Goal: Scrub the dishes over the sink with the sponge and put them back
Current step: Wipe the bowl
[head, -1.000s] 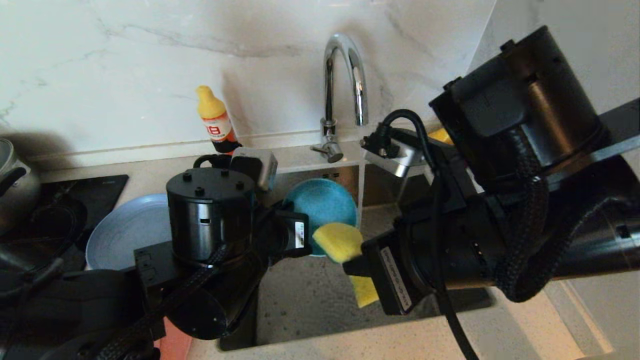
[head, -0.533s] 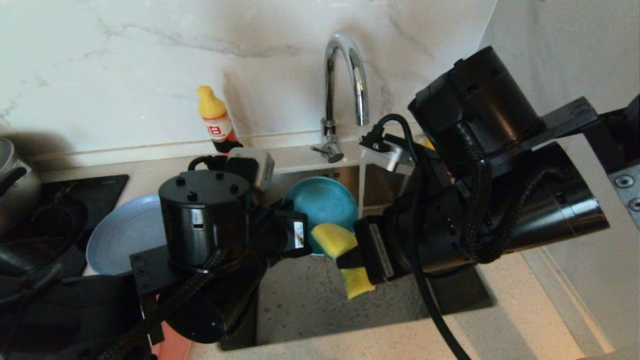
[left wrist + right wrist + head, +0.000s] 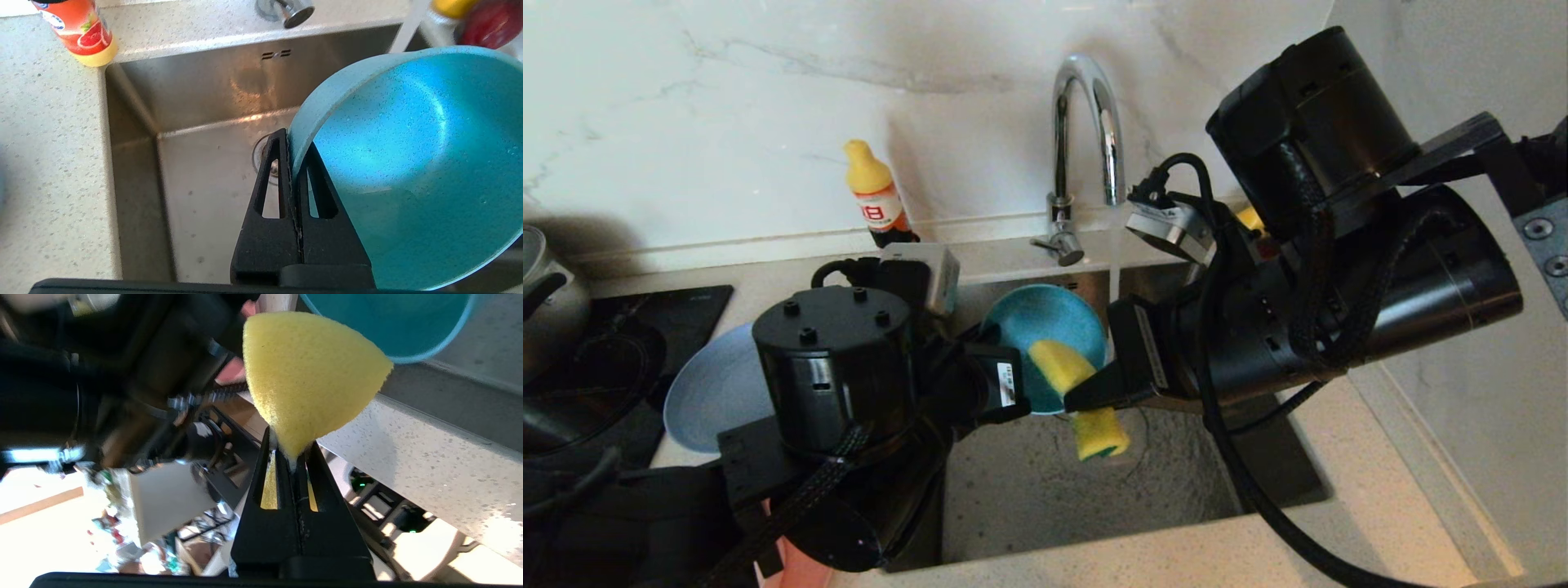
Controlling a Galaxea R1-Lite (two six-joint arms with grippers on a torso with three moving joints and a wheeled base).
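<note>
1. The sink (image 3: 1029, 498) fills the middle of the head view, a steel basin set into a speckled counter (image 3: 1347, 523); its drain (image 3: 265, 159) shows in the left wrist view.
2. The tap (image 3: 1086, 131) arches over the basin's back edge, and a thin stream of water falls from its spout.
3. A grey-blue plate (image 3: 707, 392) lies on the counter to the left of the sink, partly hidden by the left arm.
4. A salmon-pink plate (image 3: 796, 572) peeks out under the left arm at the near edge.
5. The bowl (image 3: 1045, 327), teal, hangs tilted over the sink with its hollow facing the robot.
6. The left gripper (image 3: 292, 163) is pressed together on the bowl's rim, one finger inside, one outside.
7. The right gripper (image 3: 292, 453) comes in from the right and pinches the sponge (image 3: 1078, 392) at its middle.
8. The sponge is bent, its upper end held clear of the bowl in front of its hollow, its lower end hanging over the basin.
9. A small bottle (image 3: 874, 196) with a yellow cap stands on the counter behind the sink's left corner.
</note>
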